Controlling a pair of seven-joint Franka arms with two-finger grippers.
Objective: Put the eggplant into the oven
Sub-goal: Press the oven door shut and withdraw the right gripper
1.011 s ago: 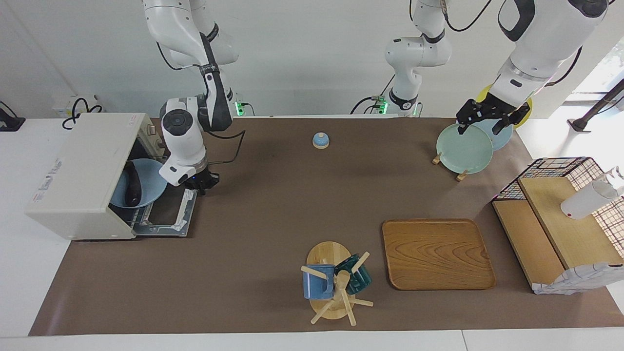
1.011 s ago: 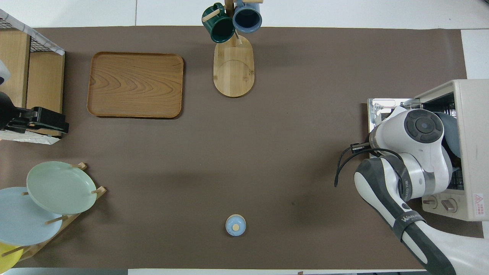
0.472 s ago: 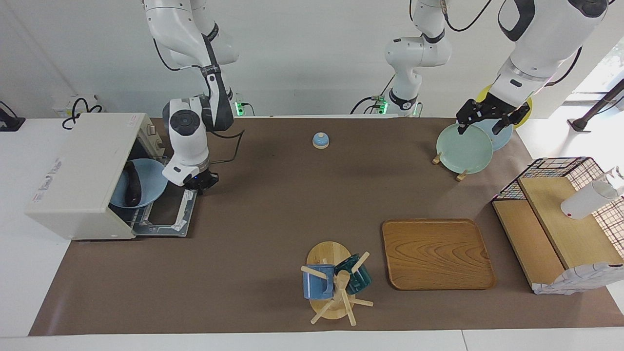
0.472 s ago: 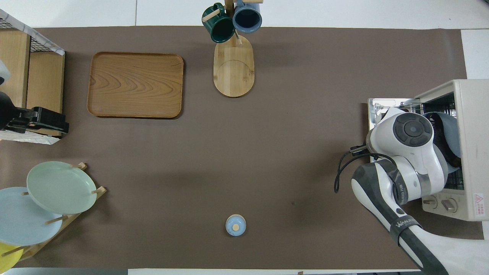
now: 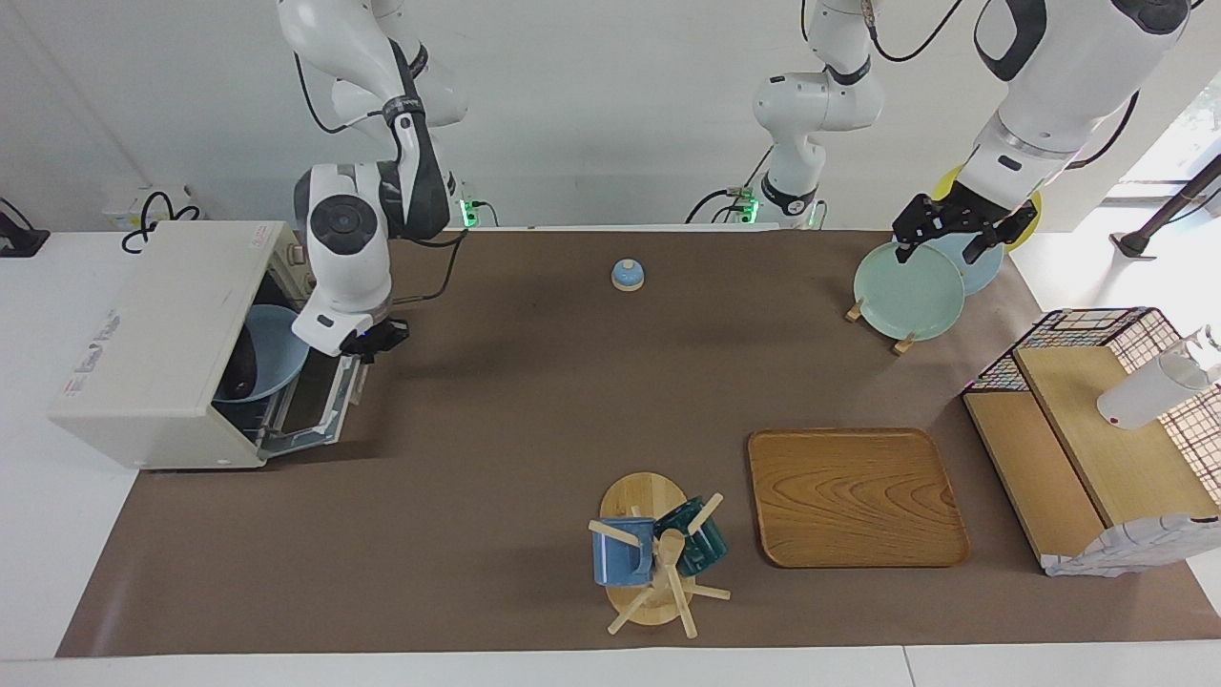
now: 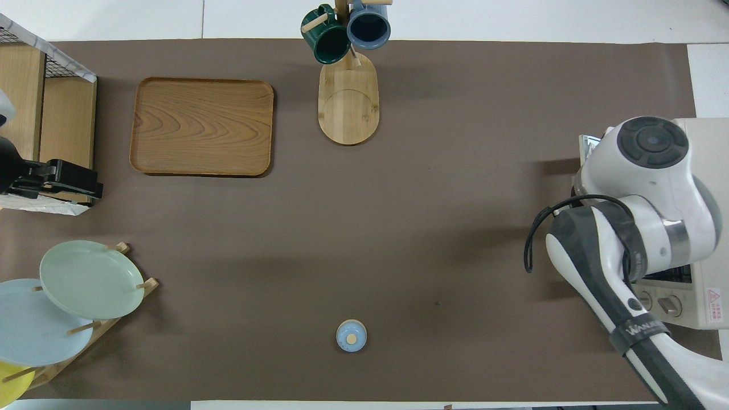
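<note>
The cream-white oven stands at the right arm's end of the table, its drop-down door about half raised. Inside, a blue plate holds the dark eggplant, of which only a part shows past the door. My right gripper is at the door's upper edge. In the overhead view the right arm covers most of the oven, and the eggplant is hidden. My left gripper waits, open and empty, over the plate rack.
A small blue bell sits near the robots at mid-table. A wooden tray and a mug tree with two mugs lie farther out. A wire-and-wood shelf stands at the left arm's end.
The oven door has swung up from flat to about half shut. My right gripper has risen with it toward the oven. The left arm has not moved.
</note>
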